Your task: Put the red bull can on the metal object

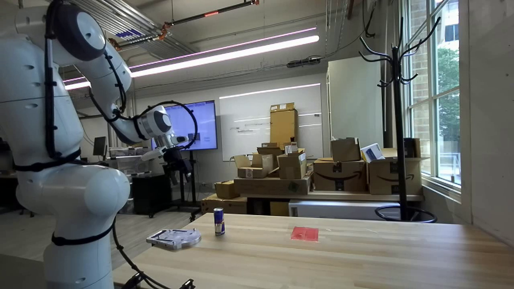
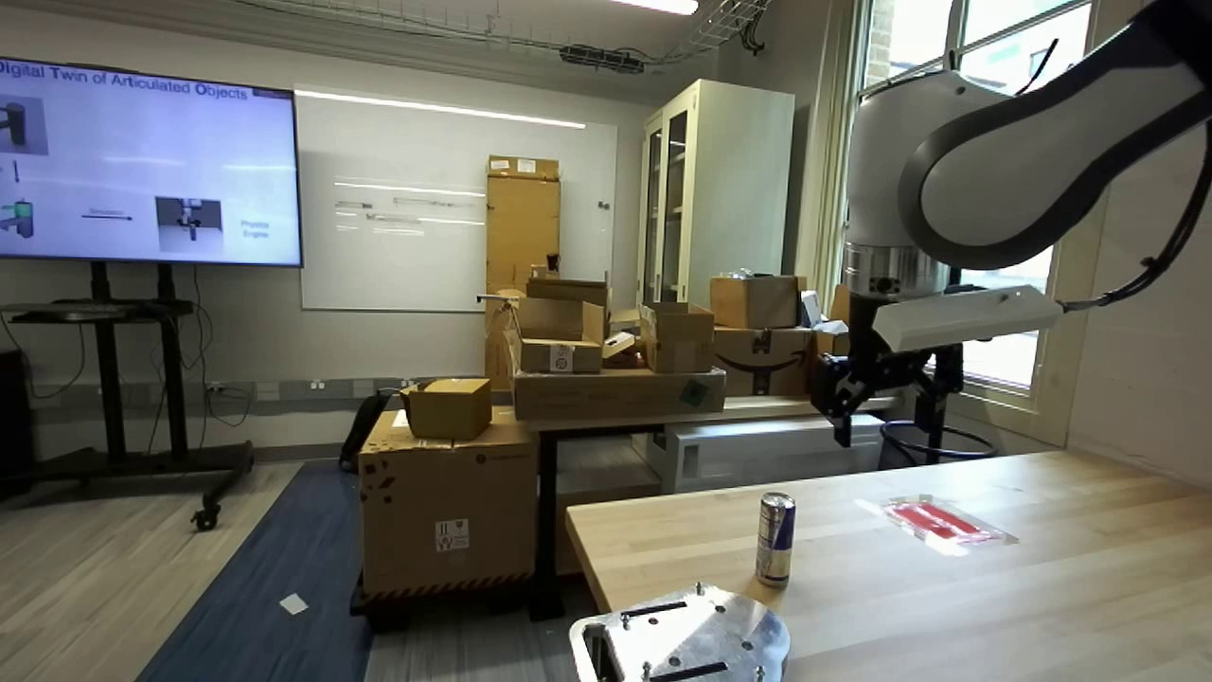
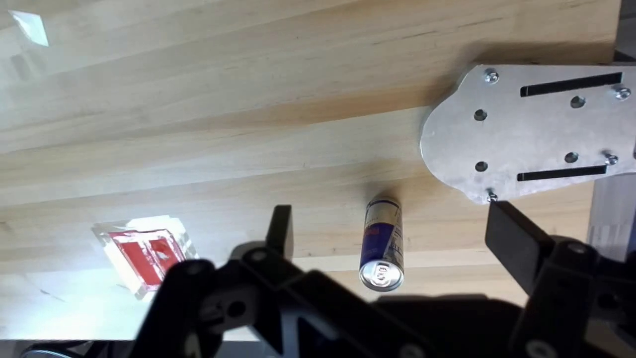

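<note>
Arm: yours, white, jointed; to the left of the red bull can as you see it in an exterior view.

Metal object: low, flat, silvery, with slots, holes and screws; near the red bull can, to its left in both exterior views, the two apart.

End effector: yours, jaws parted wide; higher than the red bull can and apart from it. In your wrist view the red bull can shows within the gap.

Red bull can: one, slim, dark blue and silver; upright on the wooden surface.

Red flat item: lying on the surface, right of the red bull can.

Cardboard boxes: several, stacked, behind the red bull can.

Coat stand: black, well right of the red bull can.
</note>
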Controlling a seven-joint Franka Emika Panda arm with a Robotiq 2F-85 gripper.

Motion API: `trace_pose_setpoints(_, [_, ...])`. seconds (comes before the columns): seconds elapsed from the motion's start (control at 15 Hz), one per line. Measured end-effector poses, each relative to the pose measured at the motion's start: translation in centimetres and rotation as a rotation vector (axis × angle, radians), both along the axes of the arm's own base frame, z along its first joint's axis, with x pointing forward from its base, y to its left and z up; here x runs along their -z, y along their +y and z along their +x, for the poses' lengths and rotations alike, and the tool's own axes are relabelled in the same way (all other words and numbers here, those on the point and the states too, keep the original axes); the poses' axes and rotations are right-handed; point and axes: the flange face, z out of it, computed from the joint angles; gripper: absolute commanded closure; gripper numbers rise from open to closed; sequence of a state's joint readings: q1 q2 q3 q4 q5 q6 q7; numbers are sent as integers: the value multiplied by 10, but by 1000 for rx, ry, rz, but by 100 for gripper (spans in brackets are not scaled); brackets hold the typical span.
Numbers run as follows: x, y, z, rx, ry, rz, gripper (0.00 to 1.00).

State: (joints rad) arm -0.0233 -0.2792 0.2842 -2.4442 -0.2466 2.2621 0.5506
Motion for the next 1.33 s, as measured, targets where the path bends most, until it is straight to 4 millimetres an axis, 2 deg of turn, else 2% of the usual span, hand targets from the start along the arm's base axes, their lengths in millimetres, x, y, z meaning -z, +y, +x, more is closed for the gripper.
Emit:
trace_pose_setpoints(0.2, [16,-11,33,-11,9,-10,0])
trace_pose_setpoints(0.47, [53,-26,84,-7,38,37,0])
trace_pose_setpoints(0.8, [98,-28,136,-42,94,149,0])
trace_pose_setpoints(1.07, [123,-19,162,-72,119,178,0])
trace_pose_setpoints(1.33, [138,-26,181,-58,121,164,0])
